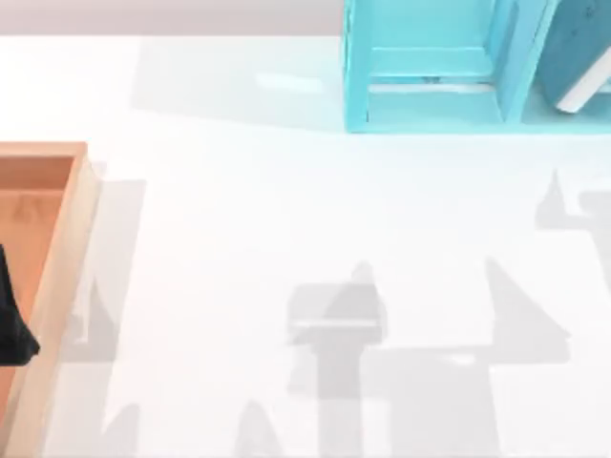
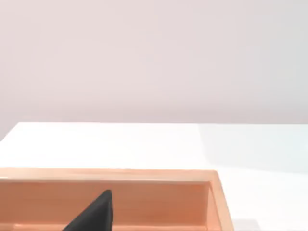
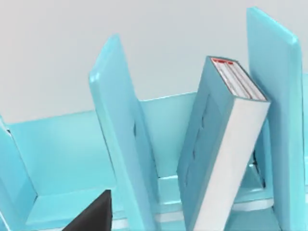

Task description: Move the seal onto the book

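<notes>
Left gripper (image 1: pixel 14 329) over wooden tray (image 1: pixel 72 239), table's left edge, grip state unreadable | book (image 3: pixel 226 144) leaning in cyan shelf (image 1: pixel 430 67), far right

Cyan shelf unit (image 1: pixel 430 67) at table's (image 1: pixel 286 219) far right; wooden tray (image 1: pixel 57 267) at left edge.

Book (image 3: pixel 226 144) leaning between shelf dividers (image 3: pixel 120 130).
</notes>
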### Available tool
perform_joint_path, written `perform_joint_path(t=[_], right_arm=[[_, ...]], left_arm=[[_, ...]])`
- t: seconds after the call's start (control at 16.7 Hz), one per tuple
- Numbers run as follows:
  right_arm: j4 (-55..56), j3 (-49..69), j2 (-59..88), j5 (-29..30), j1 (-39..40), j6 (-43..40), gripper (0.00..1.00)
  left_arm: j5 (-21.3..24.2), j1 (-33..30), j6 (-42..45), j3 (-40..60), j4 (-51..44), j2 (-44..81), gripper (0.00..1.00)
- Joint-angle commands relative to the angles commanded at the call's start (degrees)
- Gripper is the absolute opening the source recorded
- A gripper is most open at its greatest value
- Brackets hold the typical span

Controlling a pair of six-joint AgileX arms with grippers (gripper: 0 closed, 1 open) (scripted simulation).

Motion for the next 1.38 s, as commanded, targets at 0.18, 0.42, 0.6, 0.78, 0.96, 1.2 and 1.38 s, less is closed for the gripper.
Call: perform_joint_path(t=[0.18, 0.42, 0.6, 0.78, 0.96, 1.2, 1.38], right_arm=[[9.6, 6.2, 19.1, -1.2, -0.8, 3.2, 1.0], [21.0, 13.5, 39.7, -2.6, -1.7, 7.0, 1.0], [27.5, 17.9, 49.9, -3.3, -2.1, 9.2, 1.0], [31.2, 20.4, 54.9, -3.8, -2.4, 10.4, 1.0], [31.7, 20.8, 55.5, -3.9, -2.4, 10.5, 1.0], [31.6, 20.7, 55.5, -3.8, -2.1, 10.5, 1.0], [30.0, 24.7, 57.9, -3.4, -2.0, 10.6, 1.0]], left_arm=[[0.0, 0.0, 0.0, 0.0, 0.0, 0.0, 1.0], [0.0, 0.0, 0.0, 0.0, 0.0, 0.0, 1.0], [0.0, 0.0, 0.0, 0.0, 0.0, 0.0, 1.0], [0.0, 0.0, 0.0, 0.0, 0.0, 0.0, 1.0], [0.0, 0.0, 0.0, 0.0, 0.0, 0.0, 1.0], [0.0, 0.0, 0.0, 0.0, 0.0, 0.0, 1.0], [0.0, 0.0, 0.0, 0.0, 0.0, 0.0, 1.0]])
